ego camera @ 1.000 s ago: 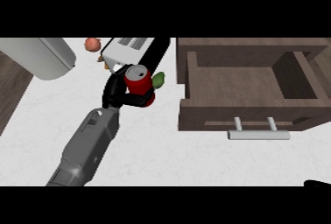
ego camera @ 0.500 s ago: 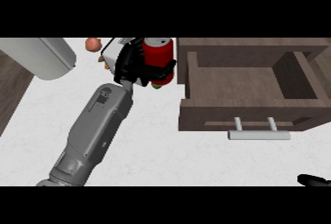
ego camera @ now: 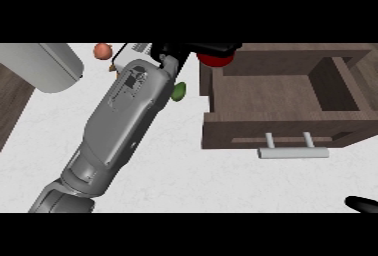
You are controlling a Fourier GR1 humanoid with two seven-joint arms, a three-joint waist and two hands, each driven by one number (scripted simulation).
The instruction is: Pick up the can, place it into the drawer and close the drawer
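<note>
While my left hand [ego camera: 193,49] curls round the red can [ego camera: 216,60], the can hangs just under my fingers, over the open drawer [ego camera: 280,95]'s back left corner; its handle [ego camera: 292,151] lies nearer me.

My right hand [ego camera: 362,204] barely shows; its fingers I cannot tell.

Bright even light (no glare), faint shadows inside drawer [ego camera: 280,95].

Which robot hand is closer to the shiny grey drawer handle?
The right hand is nearer: it shows at the lower right edge, below the grey metal drawer handle. The left hand is far up at the top, holding the red can by the open brown wooden drawer.
</note>
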